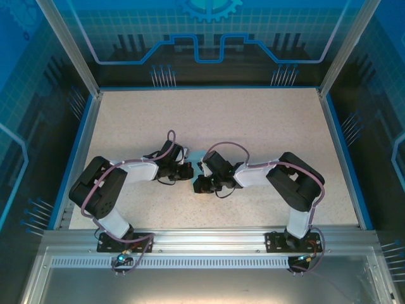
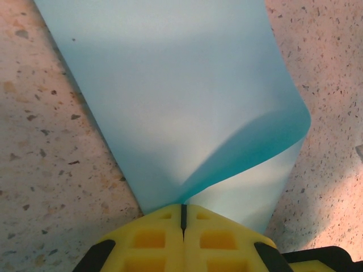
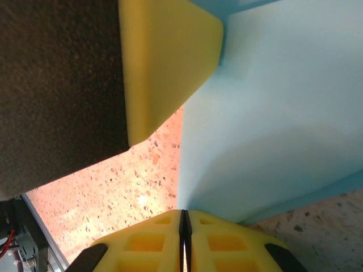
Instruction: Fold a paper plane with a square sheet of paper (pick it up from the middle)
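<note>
Where the two arms meet over the middle of the table (image 1: pixel 253 120), the square sheet of paper (image 2: pixel 181 96) is held by both grippers. Left gripper (image 2: pixel 182 208): jaws fully closed, pinching one corner, the sheet curling up off the table. Right gripper (image 3: pixel 184 216): jaws closed on the sheet's edge, the paper rising above the table.
</note>
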Controlling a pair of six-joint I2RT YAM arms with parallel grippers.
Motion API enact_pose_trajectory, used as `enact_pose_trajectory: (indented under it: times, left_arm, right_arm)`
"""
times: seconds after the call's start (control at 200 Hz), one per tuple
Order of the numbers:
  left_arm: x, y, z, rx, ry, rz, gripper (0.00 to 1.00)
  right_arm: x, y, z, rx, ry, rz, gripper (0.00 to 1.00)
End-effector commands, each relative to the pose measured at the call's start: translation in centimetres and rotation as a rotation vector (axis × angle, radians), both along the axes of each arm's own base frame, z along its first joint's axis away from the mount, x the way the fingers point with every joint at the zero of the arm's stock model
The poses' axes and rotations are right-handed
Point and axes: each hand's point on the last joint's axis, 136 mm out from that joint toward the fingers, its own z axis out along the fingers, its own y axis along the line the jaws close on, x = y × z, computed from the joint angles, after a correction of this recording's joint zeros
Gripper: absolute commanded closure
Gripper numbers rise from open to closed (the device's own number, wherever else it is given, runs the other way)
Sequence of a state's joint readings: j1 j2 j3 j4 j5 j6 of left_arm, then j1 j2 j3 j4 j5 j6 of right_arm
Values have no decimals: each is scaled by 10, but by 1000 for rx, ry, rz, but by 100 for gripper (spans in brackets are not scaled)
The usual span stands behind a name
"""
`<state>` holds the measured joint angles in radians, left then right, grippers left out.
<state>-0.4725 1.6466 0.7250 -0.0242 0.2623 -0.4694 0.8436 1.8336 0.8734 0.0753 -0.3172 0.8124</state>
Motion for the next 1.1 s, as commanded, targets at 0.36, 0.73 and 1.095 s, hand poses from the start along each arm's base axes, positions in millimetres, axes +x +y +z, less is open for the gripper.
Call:
enact_pose_trajectory:
  times: [0.36, 0.73, 1.095]
  left_arm:
    - [19, 15, 44, 17, -109, 149, 81]
    - [-12, -3, 37, -145, -62, 68, 93]
    - [-10, 11, 62, -162, -202, 125, 84]
  right_arm:
    - [-15, -26, -36, -150, 110, -43, 91]
    - [-16, -31, -41, -171, 132, -60, 91]
    - [-15, -43, -50, -219, 178, -122, 91]
